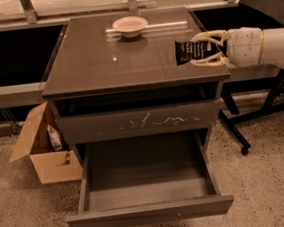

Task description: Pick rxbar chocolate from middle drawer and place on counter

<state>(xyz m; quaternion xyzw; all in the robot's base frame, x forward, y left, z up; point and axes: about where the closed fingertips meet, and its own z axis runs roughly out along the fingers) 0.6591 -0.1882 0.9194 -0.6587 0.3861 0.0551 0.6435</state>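
My gripper (196, 51) comes in from the right, over the right edge of the counter (101, 59). It is shut on the rxbar chocolate (184, 51), a flat black wrapper with pale print, held level just above the counter's right side. The middle drawer (148, 185) stands pulled open below, its grey floor bare. Above it is a shut drawer front with pale scratch marks (155, 120).
A pale round bowl (130, 25) sits at the back middle of the counter. An open cardboard box (45, 147) stands on the floor at the cabinet's left. A black wheeled stand (262, 109) is at the right, under my arm.
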